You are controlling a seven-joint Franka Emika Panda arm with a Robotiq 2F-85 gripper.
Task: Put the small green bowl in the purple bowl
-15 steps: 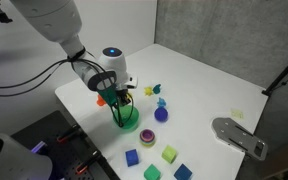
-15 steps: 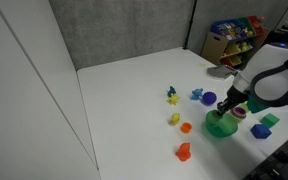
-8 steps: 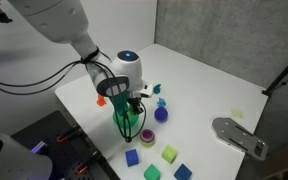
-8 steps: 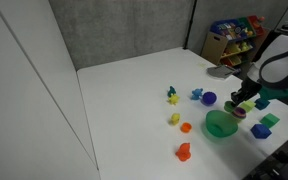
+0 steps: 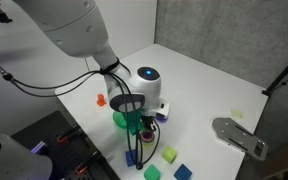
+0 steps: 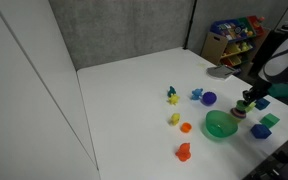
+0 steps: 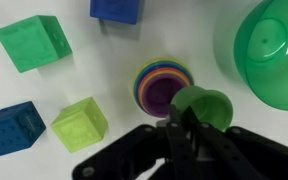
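My gripper [image 7: 184, 112] is shut on the rim of a small green bowl [image 7: 206, 105] and holds it just beside and partly over the purple bowl [image 7: 160, 90], a small round dish with coloured rings. In both exterior views the gripper [image 5: 144, 125] [image 6: 247, 102] hangs low over the table at the purple bowl [image 6: 240, 114]. A much wider green bowl [image 7: 269, 50] [image 6: 221, 124] stands empty on the table next to it, partly hidden behind the gripper in an exterior view [image 5: 119, 120].
Around the purple bowl lie a lime-green cube [image 7: 79, 123], a green cube [image 7: 34, 42] and two blue cubes [image 7: 12, 128] [image 7: 116, 8]. Small orange, yellow and blue toys [image 6: 184, 127] lie farther off. A grey device [image 5: 239, 135] sits near the table's edge.
My gripper has moved from the wide green bowl over to the purple bowl, carrying the small green bowl. The wide green bowl has stayed in place.
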